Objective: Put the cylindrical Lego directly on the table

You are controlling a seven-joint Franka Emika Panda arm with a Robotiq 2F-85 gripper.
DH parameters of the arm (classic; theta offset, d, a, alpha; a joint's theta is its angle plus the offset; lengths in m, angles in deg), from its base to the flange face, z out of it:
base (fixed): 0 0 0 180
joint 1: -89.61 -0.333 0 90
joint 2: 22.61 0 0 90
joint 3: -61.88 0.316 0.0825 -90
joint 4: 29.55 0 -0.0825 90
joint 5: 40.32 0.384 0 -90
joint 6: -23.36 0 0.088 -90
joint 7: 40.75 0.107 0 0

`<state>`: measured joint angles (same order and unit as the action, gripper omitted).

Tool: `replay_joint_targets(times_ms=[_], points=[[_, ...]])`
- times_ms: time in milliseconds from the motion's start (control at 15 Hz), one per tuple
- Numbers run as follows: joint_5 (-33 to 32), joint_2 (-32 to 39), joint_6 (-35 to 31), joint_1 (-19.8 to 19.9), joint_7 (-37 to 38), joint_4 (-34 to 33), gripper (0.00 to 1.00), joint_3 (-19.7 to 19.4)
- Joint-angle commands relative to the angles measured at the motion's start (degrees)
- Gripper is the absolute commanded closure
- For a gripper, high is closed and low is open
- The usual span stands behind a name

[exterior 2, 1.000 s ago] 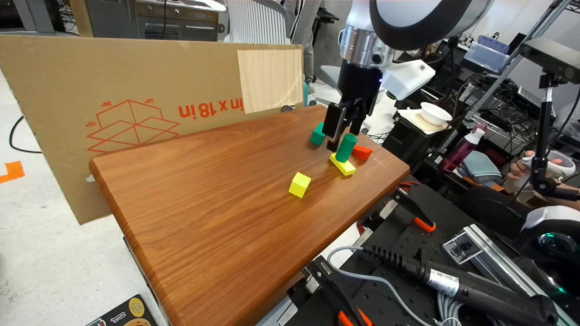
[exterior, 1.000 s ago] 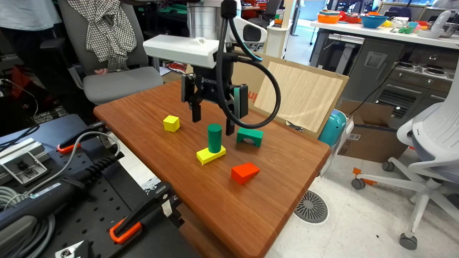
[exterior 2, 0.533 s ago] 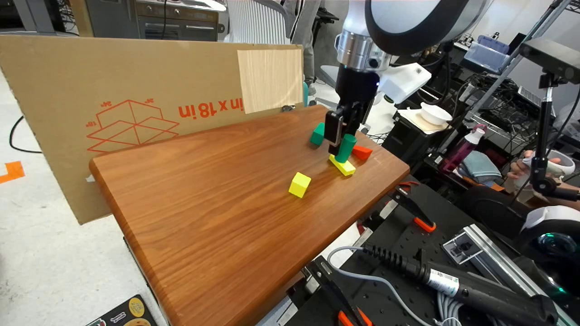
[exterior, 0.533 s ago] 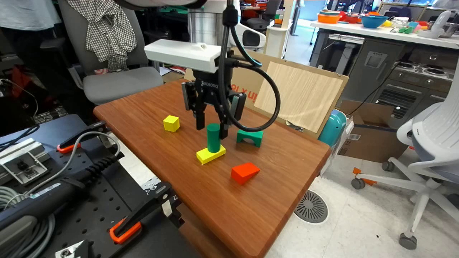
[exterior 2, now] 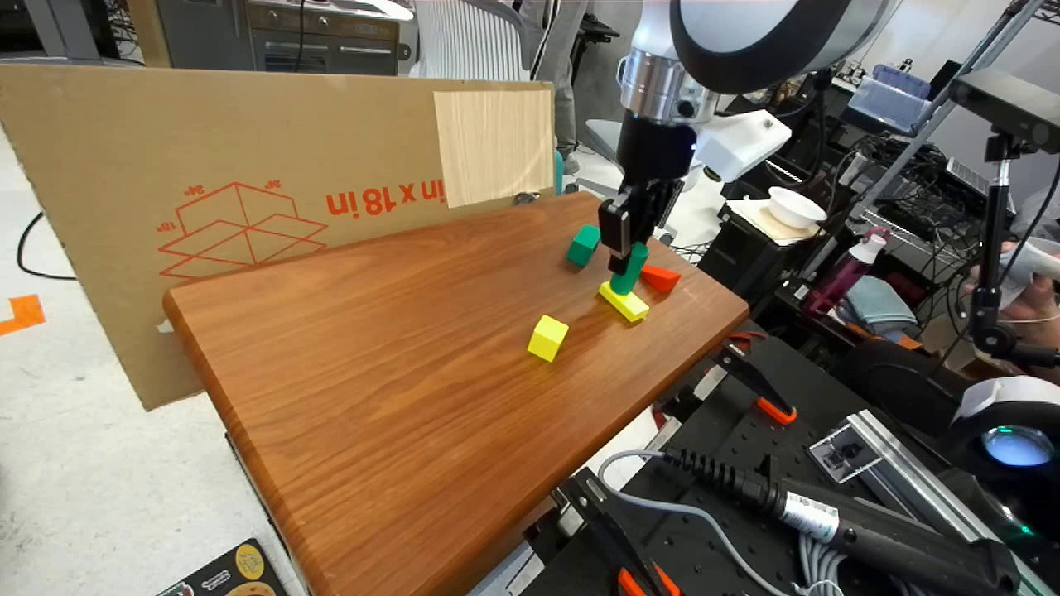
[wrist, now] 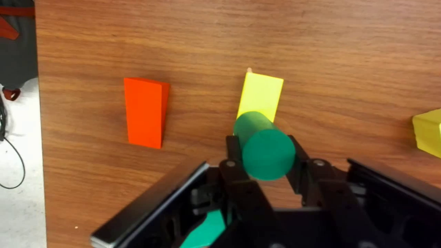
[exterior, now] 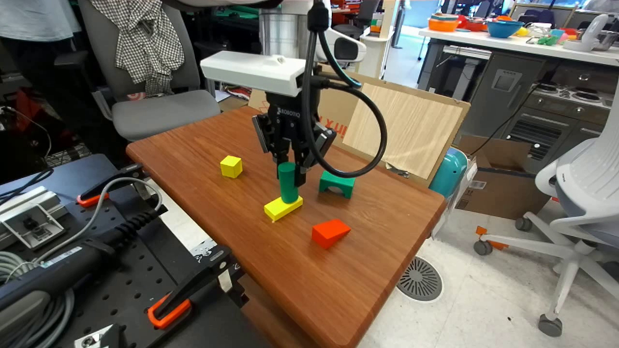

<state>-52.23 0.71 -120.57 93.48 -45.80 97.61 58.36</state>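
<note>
The cylindrical Lego [exterior: 289, 183], a green cylinder leaning slightly, stands over one end of a flat yellow brick [exterior: 277, 210]. Whether its base still touches that brick I cannot tell. My gripper [wrist: 264, 146] is shut on it, one finger [wrist: 234, 146] against each side, as the wrist view shows. In an exterior view the cylinder [exterior 2: 631, 269] partly hides the fingertips. Under the yellow brick lies the reddish-brown wooden table [exterior 2: 389, 372].
Near the grip, a green arch block [exterior: 337, 182] and a red wedge [exterior: 330, 233] lie on the table. A yellow cube [exterior 2: 547, 338] sits farther off. Cardboard [exterior 2: 273, 132] stands along one table edge. Clamps [exterior 2: 758, 385] grip the opposite side.
My gripper came down around the cylinder and its fingers closed on it. Since half a second ago the cylinder has tilted and risen slightly, and the yellow brick has shifted a little.
</note>
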Motion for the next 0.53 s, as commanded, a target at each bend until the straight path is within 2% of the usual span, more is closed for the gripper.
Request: replay_joint_targets(times_ms=[0, 467], points=[[2.1, -2.8, 0.9, 1.0, -1.6, 0.5, 0.91, 0.1], [3.9, -10.9, -0.3, 0.0, -3.5, 2.1, 0.91, 2.4]])
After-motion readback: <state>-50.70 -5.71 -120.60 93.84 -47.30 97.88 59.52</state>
